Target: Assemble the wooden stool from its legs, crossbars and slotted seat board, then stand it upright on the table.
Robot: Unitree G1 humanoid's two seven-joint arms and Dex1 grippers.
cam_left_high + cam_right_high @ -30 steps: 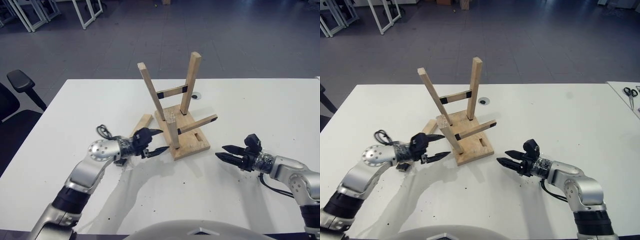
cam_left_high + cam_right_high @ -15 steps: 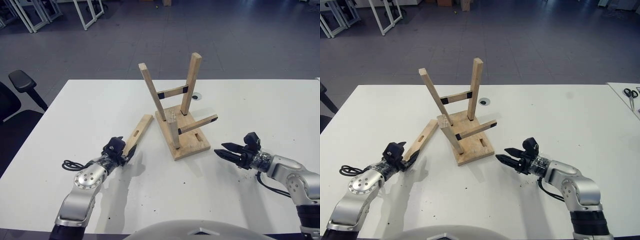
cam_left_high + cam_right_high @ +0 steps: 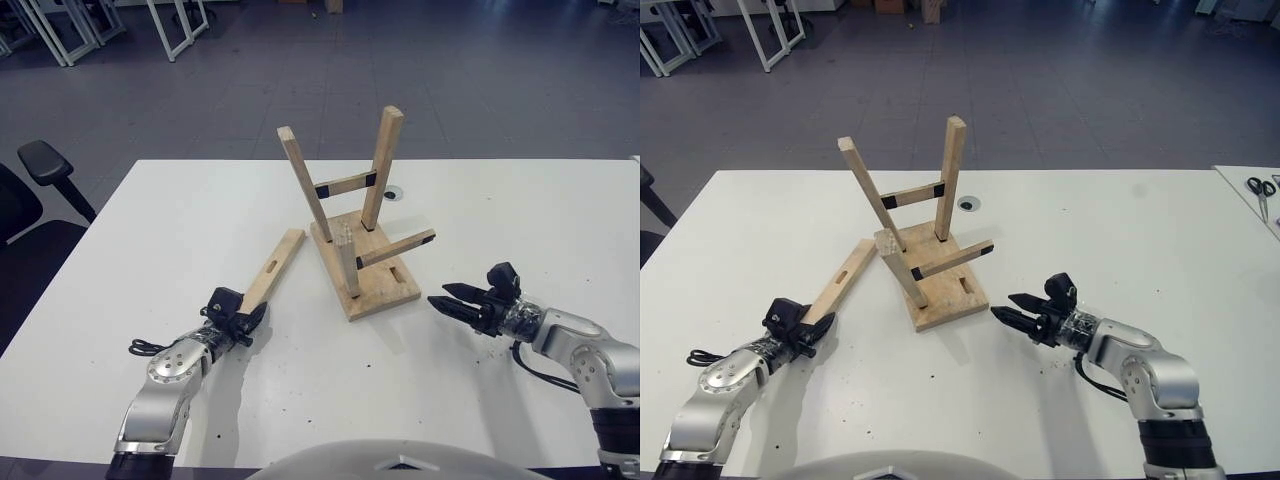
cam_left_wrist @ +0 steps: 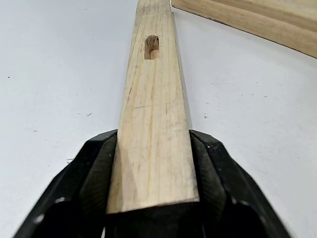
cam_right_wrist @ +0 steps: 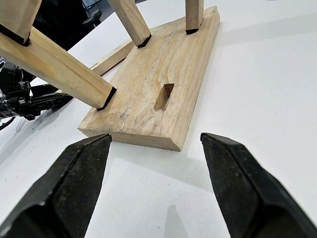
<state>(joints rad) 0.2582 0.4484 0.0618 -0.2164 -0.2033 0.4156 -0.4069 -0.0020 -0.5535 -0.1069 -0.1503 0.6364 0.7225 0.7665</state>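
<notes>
A leg [image 3: 273, 267] is clamped endwise by the left gripper [image 3: 248, 322]; the right gripper [image 3: 446, 303] is spread wide beside the seat [image 3: 375, 296]. Lying flat, the leg is already loose.

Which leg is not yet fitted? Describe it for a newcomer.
On the white table, the seat board lies upside down with three legs standing up. Left of it lies the loose leg, its near end in the left gripper; it alone lies flat, slot facing up.
</notes>
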